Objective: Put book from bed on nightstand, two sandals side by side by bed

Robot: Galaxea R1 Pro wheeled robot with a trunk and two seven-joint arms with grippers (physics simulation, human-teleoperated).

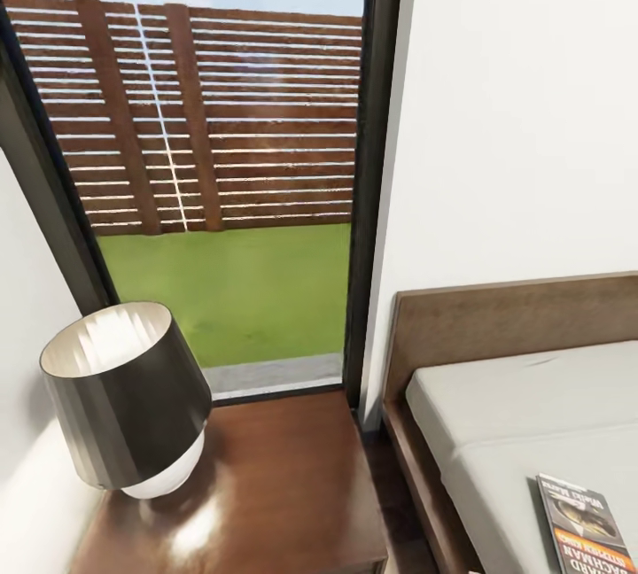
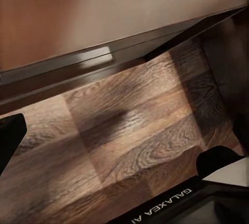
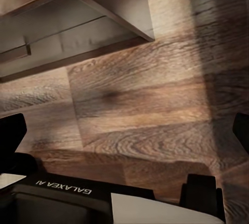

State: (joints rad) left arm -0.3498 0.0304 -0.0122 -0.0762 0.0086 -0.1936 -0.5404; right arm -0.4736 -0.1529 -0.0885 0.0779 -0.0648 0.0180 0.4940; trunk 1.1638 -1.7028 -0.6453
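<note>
Book waits on bed, arms low

Both claws hang over plank floor (image 3: 155,105), both open. Book (image 1: 585,525) lies on the bed (image 1: 514,414); nightstand (image 1: 283,477) beside it. Best reach flat, then set down clear of the lamp (image 1: 124,397).

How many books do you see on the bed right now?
1. The book lies on the bed near its edge closest to the nightstand, partly cut off by the head view's lower edge. More could lie outside the picture.

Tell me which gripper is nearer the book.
Likely right. The book lies on the bed to the robot's right; right gripper and left gripper both hang over wood floor, below it.
</note>
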